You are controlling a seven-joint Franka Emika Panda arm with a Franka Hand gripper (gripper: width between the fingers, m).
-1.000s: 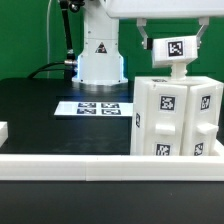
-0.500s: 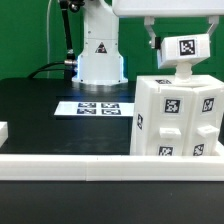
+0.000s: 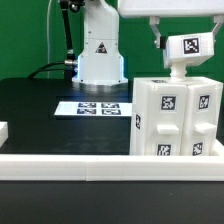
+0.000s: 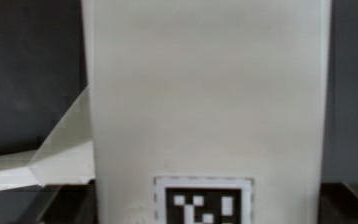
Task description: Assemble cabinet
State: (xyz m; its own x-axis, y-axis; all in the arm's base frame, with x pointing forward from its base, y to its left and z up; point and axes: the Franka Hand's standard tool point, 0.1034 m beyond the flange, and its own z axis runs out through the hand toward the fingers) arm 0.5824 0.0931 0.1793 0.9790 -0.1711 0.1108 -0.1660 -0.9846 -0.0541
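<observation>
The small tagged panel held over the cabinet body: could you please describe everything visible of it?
The small panel is a white, plastic-looking piece with a black-and-white tag facing the exterior view. The pincer grips it, slightly tilted, above the cabinet body; whether its lower end touches the body's top is unclear.

Bare table (image 3: 30, 100) beside cabinet (image 3: 175, 115), panel (image 3: 186, 48) above

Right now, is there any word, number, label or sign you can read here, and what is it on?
No words or numbers can be read.
Square tags, patterns only: on the cabinet, the small panel above it, the marker board.
Triangle sticker on the robot base: symbol too small to read.
</observation>
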